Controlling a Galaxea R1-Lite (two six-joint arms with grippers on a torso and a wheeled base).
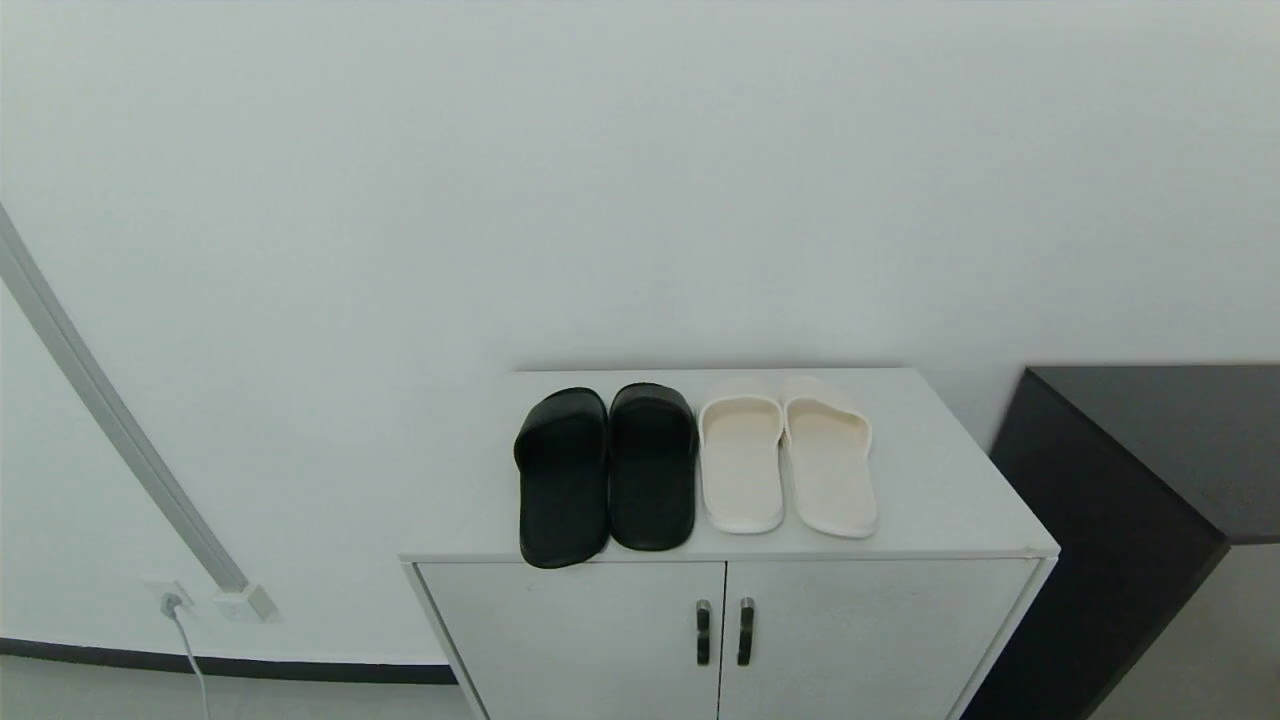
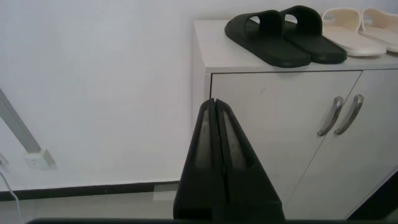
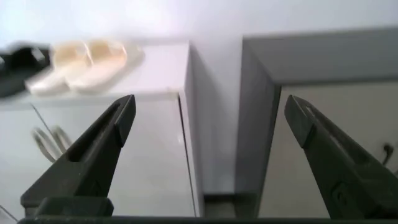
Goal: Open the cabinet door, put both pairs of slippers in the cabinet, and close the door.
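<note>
Doors (image 1: 580, 640) shut; black slippers (image 1: 605, 470) and cream slippers (image 1: 788, 460) on cabinet top (image 1: 950, 480), front edge. I read left end effector (image 2: 215, 102) together, right end effector (image 3: 210, 102) apart. All steps pending.

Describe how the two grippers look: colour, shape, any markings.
Both are matte black. The left gripper has two long fingers that taper from a broad base to a narrow tip, each with a paler grey recessed strip. The right gripper has slim wedge-shaped fingers with blunt tips; one bears a small raised mark near its base.
</note>
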